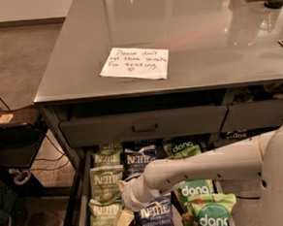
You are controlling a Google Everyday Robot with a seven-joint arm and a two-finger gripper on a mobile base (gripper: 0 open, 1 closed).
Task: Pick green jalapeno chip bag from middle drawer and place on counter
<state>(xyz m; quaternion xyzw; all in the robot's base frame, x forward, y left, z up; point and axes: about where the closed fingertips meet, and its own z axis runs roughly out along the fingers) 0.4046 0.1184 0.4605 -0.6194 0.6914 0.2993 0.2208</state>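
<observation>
The middle drawer [83,206] stands open below the counter [203,28], with chip bags lying in rows. Four pale olive-green Kettle jalapeno bags fill its left column: one at the back [107,155], two in the middle [106,181] and one at the front [101,220]. My gripper [121,219] reaches in from the right on a white arm [203,165]. It hangs low over the front of the drawer, at the right edge of the front olive-green bag and beside a dark blue Kettle bag [156,219].
Another blue Kettle bag [141,159] lies at the back of the drawer. Bright green dang bags [202,205] fill the right column. A closed upper drawer with a bar handle [145,128] sits just above. A white handwritten note [135,63] lies on the counter. A dark cart [12,133] stands to the left.
</observation>
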